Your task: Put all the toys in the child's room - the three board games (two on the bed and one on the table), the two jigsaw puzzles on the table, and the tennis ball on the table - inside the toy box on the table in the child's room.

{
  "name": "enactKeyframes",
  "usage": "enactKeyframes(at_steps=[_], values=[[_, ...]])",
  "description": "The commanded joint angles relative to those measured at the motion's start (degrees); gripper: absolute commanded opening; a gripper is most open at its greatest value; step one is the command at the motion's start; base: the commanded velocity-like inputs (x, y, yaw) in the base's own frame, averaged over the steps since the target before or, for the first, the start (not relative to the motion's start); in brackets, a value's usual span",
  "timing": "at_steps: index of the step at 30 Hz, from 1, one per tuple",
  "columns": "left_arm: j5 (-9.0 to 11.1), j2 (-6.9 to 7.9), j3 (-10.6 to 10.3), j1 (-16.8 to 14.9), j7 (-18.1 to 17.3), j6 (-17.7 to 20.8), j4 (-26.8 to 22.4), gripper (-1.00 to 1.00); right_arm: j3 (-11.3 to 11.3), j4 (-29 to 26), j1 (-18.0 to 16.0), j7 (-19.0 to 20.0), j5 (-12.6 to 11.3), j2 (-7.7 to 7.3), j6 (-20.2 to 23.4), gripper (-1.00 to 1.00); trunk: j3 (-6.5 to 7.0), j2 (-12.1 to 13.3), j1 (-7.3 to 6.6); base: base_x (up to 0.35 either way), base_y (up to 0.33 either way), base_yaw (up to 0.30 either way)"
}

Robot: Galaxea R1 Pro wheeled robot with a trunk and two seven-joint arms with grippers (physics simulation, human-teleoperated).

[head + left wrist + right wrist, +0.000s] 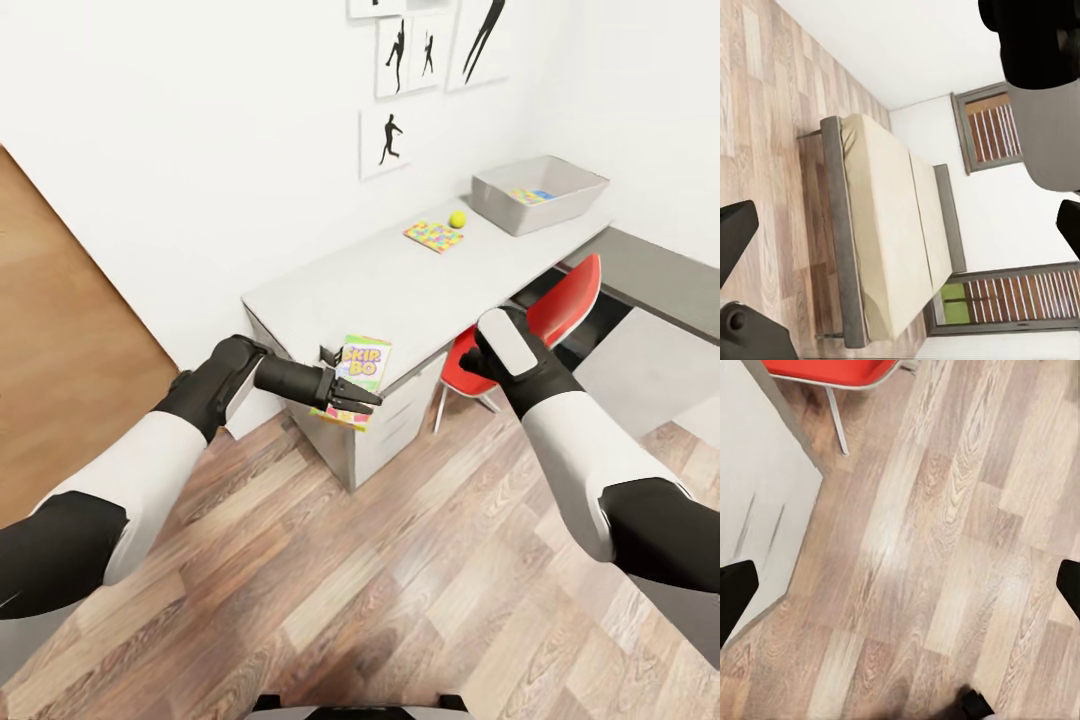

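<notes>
Status: partly complete, as far as visible.

Already inside the light grey, slope-sided toy box (575, 187), upper right of the head view: one flat item with blue, yellow and pink colouring (531, 196), lying on the bin floor. Too small to identify as puzzle or game box.

Not in hand: green-and-red "SKIP-BO" board game box with yellow edges (360, 368), centre of the head view, resting on the near end of the long light grey counter (400, 290). Left gripper (352, 397) empty beside this box, jaws wide open near its lower portion. Judged step: carrying nothing toward the toy box at the far end of the counter.

Not yet stowed, on the counter just short of the toy box: thin multicoloured jigsaw puzzle mat (434, 236) and, just beside it, small yellow-green tennis ball (457, 218).

Right gripper: hidden behind the wrist in the head view. Dark fingertips (735, 594) at opposite edges of the right wrist view, nothing between them but wood-plank floor (945, 570); jaws judged wide and unloaded. Red chair seat (560, 310) just beyond the right wrist.

Low cream mattress bed on a grey frame (889, 225), centre of the left wrist view: top surface bare of boxes where visible.

Remaining two board games not located; second puzzle possibly the item in the box. Left to do: SKIP-BO box, puzzle mat, tennis ball, plus any item unaccounted for.
</notes>
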Motion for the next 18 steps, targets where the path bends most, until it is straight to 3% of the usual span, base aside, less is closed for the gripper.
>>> enactKeyframes(at_steps=[1,10,18], values=[[0.35,0.18,-0.24,-0.04,-0.08,0.57,0.02,1.00,0.19,0.04,-0.06,-0.39,-0.28,0.16,0.44,1.00,-0.08,-0.10,0.00,-0.261,0.150,-0.047],[0.35,1.55,-0.19,0.20,-0.08,0.49,0.08,1.00,0.31,4.31,-0.02,-0.39,-0.17,2.78,0.39,1.00,-0.03,-0.10,0.00,-0.234,0.127,-0.013],[0.42,3.18,-0.11,0.22,-0.08,0.12,0.40,1.00,1.00,5.52,0.33,-0.35,-0.31,4.64,0.56,1.00,-0.03,-0.10,0.00,-0.053,0.023,-0.001]])
